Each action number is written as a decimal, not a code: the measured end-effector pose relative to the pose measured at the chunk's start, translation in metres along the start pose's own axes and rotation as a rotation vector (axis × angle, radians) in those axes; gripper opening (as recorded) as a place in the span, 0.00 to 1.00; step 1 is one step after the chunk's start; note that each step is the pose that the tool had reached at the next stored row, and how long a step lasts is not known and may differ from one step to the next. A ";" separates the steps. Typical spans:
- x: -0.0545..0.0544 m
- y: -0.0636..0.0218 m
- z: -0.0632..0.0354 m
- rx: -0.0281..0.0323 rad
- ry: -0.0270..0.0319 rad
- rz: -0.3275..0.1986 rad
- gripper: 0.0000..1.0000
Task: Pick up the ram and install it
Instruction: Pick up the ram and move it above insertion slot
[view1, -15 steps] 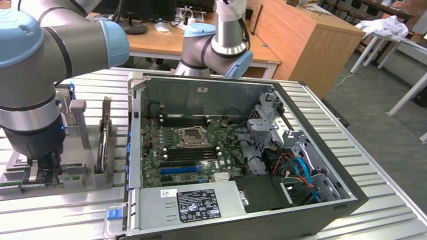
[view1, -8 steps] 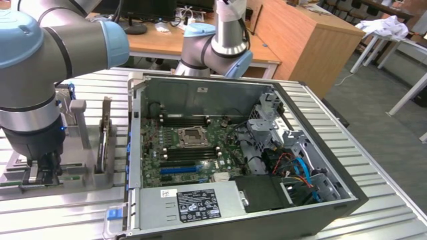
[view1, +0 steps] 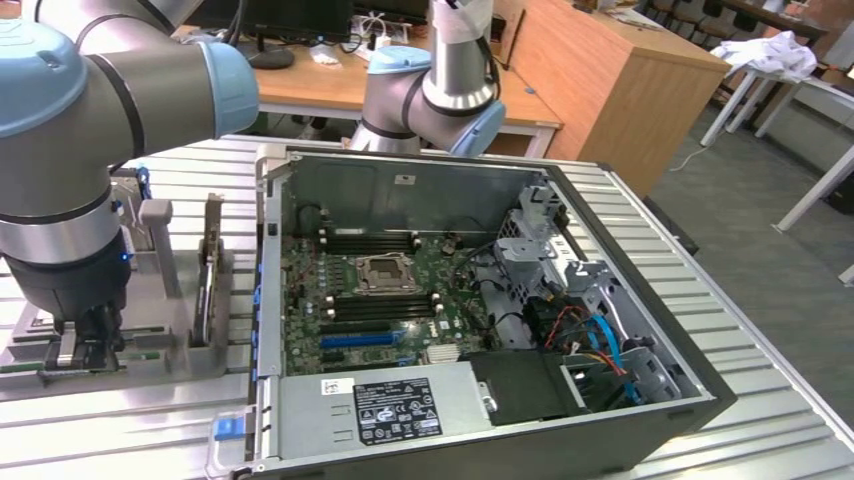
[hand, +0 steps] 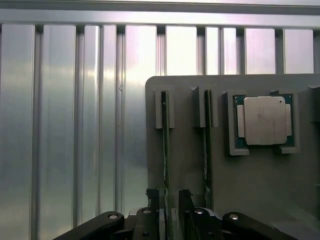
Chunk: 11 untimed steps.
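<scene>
Gripper (hand: 168, 200) is seen part open, nothing held, w/ fingers (hand: 151, 196) set either side of the ram (hand: 164, 145). Ram is stood on edge in a slot of the grey holder (hand: 250, 190), next to a 2nd stick (hand: 206, 145) and a CPU (hand: 265, 120), well apart from the PC case (view1: 667, 410). Risk: if the jaws are closed off-centre, ram could be tilted or jammed in its slot, or the 2nd stick nudged. Contact w/ ram can't be judged, and the stick's near end is hidden behind the fingers.
</scene>
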<state>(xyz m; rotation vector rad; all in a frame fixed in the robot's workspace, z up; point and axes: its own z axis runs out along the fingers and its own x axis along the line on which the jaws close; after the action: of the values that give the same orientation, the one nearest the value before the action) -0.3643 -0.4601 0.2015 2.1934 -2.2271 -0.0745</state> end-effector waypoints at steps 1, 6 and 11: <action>0.000 0.0000 0.0000 0.0000 0.0000 0.000 0.28; 0.000 0.0000 0.0000 0.0000 0.0000 0.000 0.22; 0.000 0.0000 0.0000 0.0000 0.0000 0.000 0.22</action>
<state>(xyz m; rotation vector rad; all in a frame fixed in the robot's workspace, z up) -0.3643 -0.4601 0.2015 2.1935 -2.2271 -0.0745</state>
